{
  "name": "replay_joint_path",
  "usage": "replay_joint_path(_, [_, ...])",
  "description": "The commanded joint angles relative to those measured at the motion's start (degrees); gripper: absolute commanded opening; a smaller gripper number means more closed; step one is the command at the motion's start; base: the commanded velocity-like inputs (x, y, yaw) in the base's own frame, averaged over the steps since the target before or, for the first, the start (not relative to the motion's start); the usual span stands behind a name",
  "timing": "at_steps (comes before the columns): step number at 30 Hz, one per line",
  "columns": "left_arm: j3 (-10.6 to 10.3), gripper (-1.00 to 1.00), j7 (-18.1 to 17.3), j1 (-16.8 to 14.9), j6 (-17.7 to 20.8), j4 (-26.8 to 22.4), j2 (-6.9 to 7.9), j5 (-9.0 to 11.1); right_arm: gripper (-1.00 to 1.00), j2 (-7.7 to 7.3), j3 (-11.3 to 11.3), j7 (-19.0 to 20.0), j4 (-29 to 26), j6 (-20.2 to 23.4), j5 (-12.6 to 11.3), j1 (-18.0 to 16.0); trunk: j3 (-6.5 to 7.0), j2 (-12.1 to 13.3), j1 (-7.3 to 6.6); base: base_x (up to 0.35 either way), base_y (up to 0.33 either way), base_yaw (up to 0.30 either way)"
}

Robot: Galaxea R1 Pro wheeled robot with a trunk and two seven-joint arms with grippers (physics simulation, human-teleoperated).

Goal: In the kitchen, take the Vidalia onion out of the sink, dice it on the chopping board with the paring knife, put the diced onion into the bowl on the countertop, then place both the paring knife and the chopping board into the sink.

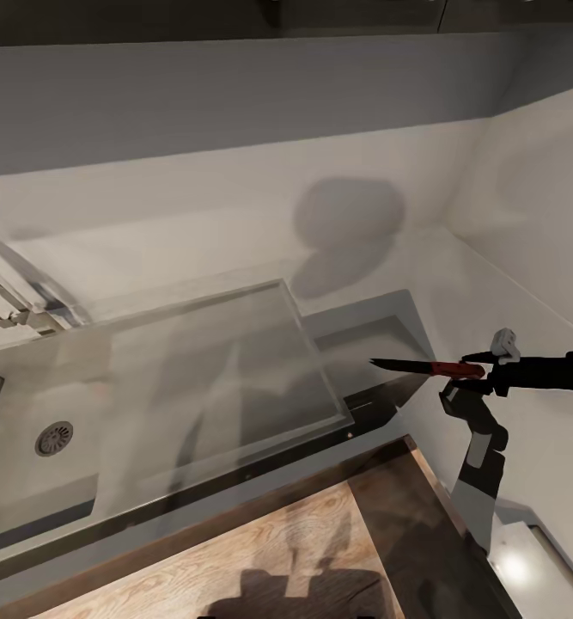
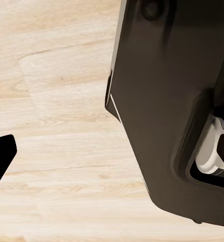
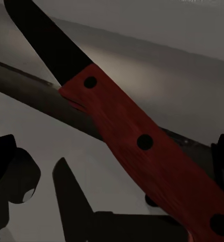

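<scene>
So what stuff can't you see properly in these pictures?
- Sink: head view, left part cut off by the picture's edge.
- Paring knife: right wrist view, handle end cut off at the corner.
- Right gripper: head view, fingers too small and dark to tell apart.

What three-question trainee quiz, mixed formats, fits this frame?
1. True or false: the right gripper holds the paring knife by its reddish handle.
2. The knife's blade points toward: A) the sink, B) the wooden floor, C) the robot.
3. Fill in: the sink's ____ shows at the basin's left end.

Key: 1 true; 2 A; 3 drain.
</scene>
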Motion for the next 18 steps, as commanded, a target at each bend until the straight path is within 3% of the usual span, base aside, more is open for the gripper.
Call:
replay_joint_path(1, [-0.4,1.0,0.5,0.0,-0.1,-0.1,0.09,0.6,1.0,-0.01,0.0,0.2,-0.1,0.0,0.2,0.0,-0.08,-0.1,0.04,0.0,0.0,0.0])
replay_joint_path(18, [-0.4,1.0,0.5,0.0,-0.1,-0.1,-0.63,0.5,1.0,-0.02,-0.1,-0.3,-0.2,-3.4,0.2,0.0,-0.08,-0.1,0.04,0.0,0.0,0.0])
